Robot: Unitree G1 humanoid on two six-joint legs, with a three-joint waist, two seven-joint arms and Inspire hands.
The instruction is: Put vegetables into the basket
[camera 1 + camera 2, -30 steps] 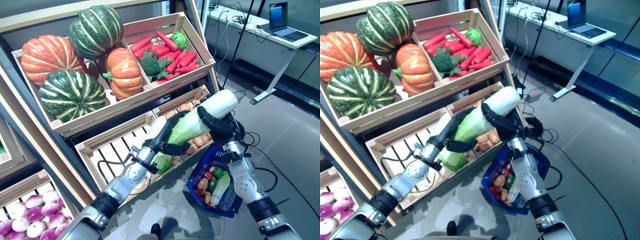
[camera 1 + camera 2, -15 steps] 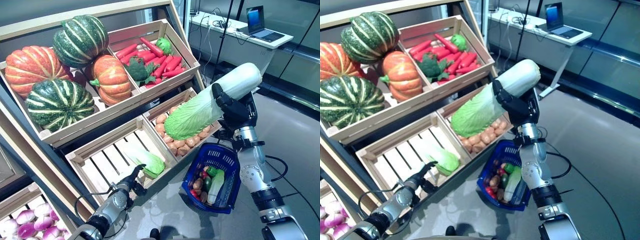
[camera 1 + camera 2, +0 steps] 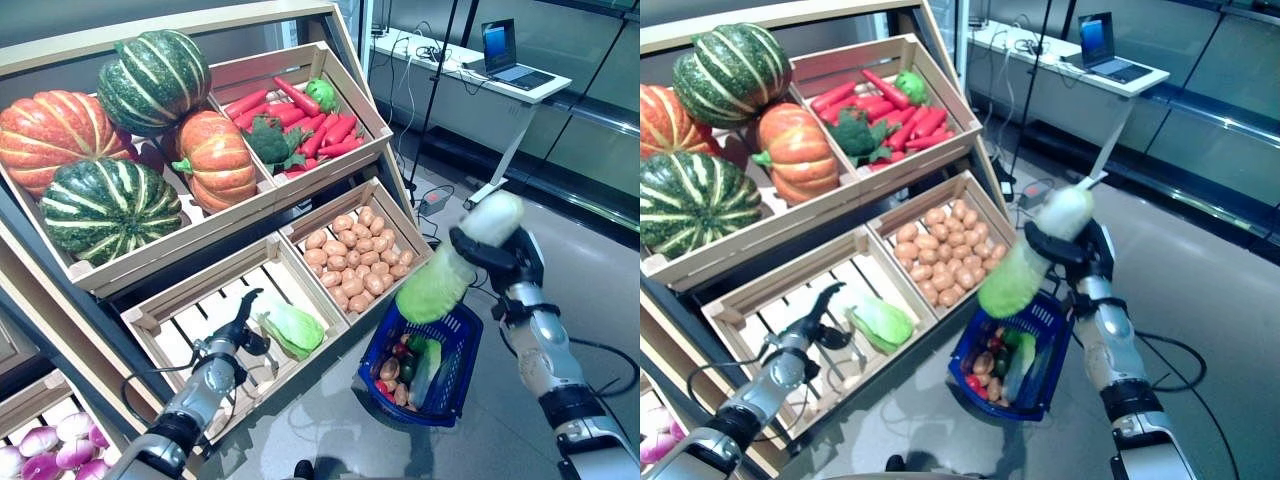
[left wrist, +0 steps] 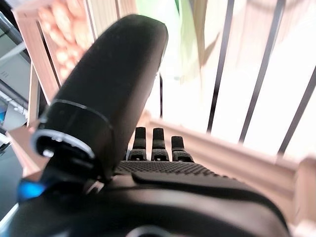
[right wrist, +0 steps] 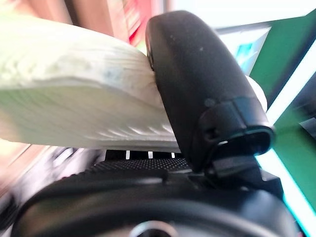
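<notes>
Produce shelf (image 3: 200, 235): my right hand (image 3: 500, 262) clasps cabbage (image 3: 455, 262) tilted above basket (image 3: 455, 345); left hand (image 3: 235, 335), fingers relaxed, hangs over slatted crate (image 3: 180, 300).

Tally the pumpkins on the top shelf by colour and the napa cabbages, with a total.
Orange pumpkins: 2
Green striped pumpkins: 2
Napa cabbages: 3, one in the right hand, one in the slatted crate, one in the blue basket
Total: 7
</notes>
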